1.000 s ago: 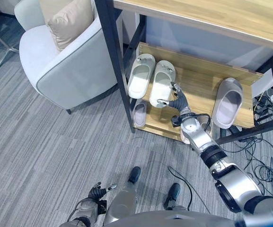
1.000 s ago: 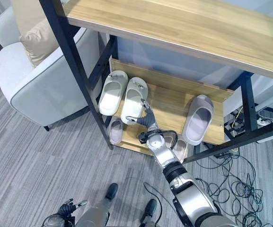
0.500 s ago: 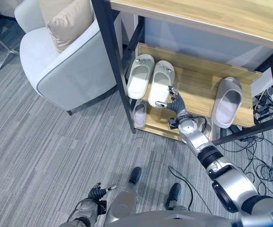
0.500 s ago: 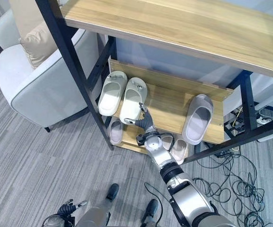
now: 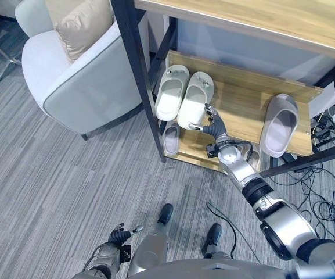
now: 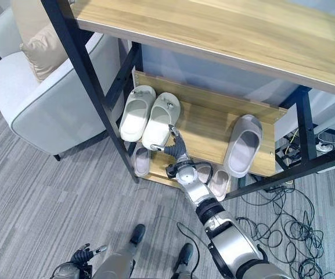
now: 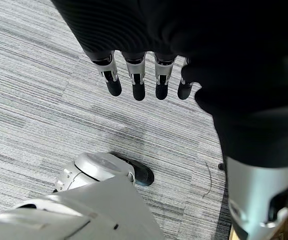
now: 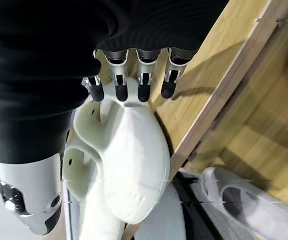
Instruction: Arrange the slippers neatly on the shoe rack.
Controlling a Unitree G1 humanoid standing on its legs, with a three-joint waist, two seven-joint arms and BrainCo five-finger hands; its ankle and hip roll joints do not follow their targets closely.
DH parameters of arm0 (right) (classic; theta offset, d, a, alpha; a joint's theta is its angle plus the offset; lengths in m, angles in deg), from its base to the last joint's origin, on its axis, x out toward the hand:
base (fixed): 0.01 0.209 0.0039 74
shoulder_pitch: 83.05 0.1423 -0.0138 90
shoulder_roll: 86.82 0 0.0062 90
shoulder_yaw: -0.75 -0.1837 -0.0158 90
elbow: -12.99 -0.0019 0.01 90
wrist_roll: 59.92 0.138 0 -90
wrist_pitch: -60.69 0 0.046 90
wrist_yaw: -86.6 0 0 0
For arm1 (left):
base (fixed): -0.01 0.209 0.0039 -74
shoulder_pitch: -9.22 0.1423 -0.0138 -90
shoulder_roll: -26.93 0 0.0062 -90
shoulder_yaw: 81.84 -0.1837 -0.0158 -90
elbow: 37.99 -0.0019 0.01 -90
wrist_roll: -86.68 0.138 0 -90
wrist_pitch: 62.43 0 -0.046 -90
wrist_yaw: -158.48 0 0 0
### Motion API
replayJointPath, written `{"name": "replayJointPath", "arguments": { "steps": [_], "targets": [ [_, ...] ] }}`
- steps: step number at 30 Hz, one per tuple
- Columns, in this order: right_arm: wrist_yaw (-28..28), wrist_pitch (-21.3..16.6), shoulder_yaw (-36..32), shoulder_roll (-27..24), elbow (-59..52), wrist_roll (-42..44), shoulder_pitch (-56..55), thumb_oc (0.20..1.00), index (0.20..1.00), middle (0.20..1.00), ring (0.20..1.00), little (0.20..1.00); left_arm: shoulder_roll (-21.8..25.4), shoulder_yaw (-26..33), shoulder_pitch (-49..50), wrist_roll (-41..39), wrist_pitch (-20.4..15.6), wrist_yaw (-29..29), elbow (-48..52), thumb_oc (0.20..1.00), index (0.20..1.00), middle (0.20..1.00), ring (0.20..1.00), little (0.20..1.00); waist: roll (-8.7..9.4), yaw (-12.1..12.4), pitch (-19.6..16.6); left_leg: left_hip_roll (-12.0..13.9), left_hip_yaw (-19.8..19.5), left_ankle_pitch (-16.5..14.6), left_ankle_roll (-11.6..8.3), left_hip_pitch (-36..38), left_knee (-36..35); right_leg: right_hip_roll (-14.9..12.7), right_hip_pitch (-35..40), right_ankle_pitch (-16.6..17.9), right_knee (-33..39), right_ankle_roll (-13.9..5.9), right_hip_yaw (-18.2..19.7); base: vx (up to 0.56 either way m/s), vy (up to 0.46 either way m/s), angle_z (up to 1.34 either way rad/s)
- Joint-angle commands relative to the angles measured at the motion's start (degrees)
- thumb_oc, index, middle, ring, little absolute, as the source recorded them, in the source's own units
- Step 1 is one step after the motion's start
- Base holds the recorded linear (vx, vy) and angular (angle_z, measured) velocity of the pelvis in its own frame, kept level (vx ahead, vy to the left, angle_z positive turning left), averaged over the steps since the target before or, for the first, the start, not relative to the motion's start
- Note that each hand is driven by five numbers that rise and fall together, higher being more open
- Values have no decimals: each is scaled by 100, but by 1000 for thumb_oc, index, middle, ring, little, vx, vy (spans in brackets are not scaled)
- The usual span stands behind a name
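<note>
Cream slippers (image 5: 184, 99) sit paired at the left of the shoe rack (image 5: 245, 107) upper shelf, the right hand (image 5: 213, 125), fingers extended and holding nothing, touching the inner one's heel; nudge squarely, avoiding skewing the pair.

On the middle shelf (image 5: 245, 110) there are three slippers: two cream ones (image 5: 172, 92) (image 5: 195, 99) side by side and one grey slipper (image 5: 278, 124). Below are three more slippers (image 6: 141, 161) (image 6: 220, 182) (image 6: 204, 172). One armchair (image 5: 74, 75) with two cushions (image 5: 80, 23).
</note>
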State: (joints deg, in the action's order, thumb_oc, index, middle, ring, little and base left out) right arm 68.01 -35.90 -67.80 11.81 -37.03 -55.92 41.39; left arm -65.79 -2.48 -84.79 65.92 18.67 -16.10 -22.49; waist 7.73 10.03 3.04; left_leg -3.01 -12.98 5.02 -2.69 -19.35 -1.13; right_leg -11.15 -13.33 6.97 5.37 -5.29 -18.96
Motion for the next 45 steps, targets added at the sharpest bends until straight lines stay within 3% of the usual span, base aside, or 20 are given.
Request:
{"name": "replayJointPath", "arguments": {
  "steps": [1, 8, 20, 35, 45],
  "targets": [
    [-432, -140, -339, -284, -421, -413, 21, 1000, 1000, 1000, 1000, 1000, -134, 230, -264, 71, 16, 195, -443, 1000, 1000, 1000, 1000, 1000, -78, 3, 141, -164, -53, -410, 81, 249, -387, -248, 491, -486, -37, -404, -158, 3, -2, -7],
    [-404, -255, -734, -887, -953, -423, -320, 1000, 1000, 1000, 1000, 1000, -91, 372, -146, 213, 33, 120, -499, 1000, 1000, 1000, 1000, 1000, -193, -165, 57, -121, 73, -418, 71, 308, -387, -246, 484, -500, -37, -409, -65, 5, -18, -11],
    [-397, -104, -598, -2454, -846, -1615, 148, 1000, 1000, 1000, 1000, 1000, -12, 356, 114, 364, -21, -129, -421, 1000, 1000, 1000, 1000, 1000, -455, -354, -20, -1, 257, -412, -17, 425, -387, -163, 548, -579, -37, -376, 63, 9, -37, -8],
    [-615, 171, -532, -2830, 39, -2029, 335, 1000, 1000, 1000, 1000, 1000, -71, 268, 199, 325, -46, -100, -398, 1000, 1000, 1000, 1000, 1000, -550, -435, -34, 26, 325, -392, -36, 431, -387, -148, 533, -593, -37, -360, 122, 2, -9, -3],
    [-605, 342, -516, -2863, 1168, -1867, 418, 1000, 1000, 1000, 1000, 1000, -44, 234, 235, 263, -58, -33, -413, 1000, 1000, 1000, 1000, 1000, -495, -435, -35, -6, 314, -402, -30, 435, -387, -161, 563, -591, -37, -375, 107, 0, 0, 0]
  ]
}}
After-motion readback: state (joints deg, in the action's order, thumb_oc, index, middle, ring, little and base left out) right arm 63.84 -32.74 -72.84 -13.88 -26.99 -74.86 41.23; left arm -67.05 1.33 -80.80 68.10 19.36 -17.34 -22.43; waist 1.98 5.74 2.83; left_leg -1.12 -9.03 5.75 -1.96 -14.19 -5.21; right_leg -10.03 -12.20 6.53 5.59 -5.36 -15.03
